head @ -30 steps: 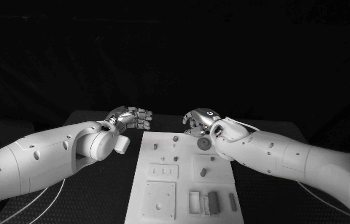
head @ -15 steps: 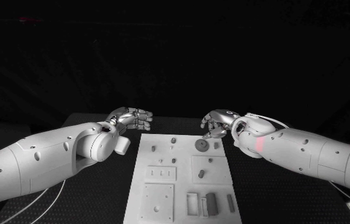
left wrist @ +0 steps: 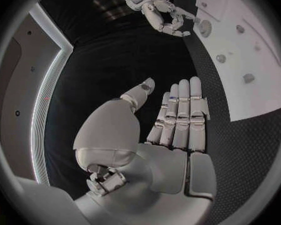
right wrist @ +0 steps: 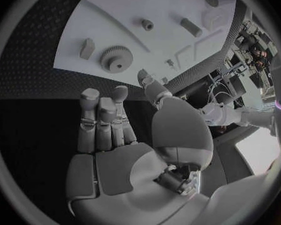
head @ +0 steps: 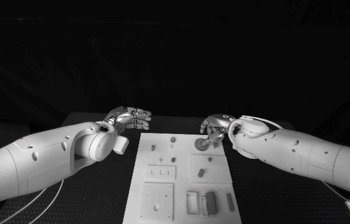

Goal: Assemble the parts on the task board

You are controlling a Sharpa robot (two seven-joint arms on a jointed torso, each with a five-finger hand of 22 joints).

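Nearest, at the board's (head: 182, 183) six o'clock end, slotted trays (head: 194, 203) are lying beside a dark block (head: 211, 202); pegs (head: 201, 173) are standing mid-board. Assembly is looking barely begun. At one o'clock the gear (head: 201, 144) is lying loose, the right hand (head: 214, 125) hovering beside it, fingers half curled and holding nothing. At eleven o'clock the left hand (head: 130, 118) is hanging released over the tabletop (head: 95, 119).

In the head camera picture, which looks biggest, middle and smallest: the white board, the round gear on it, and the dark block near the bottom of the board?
1. White board, by far the biggest.
2. Round gear and dark block look about alike. The block lies nearer the camera, so I won't rank those two.
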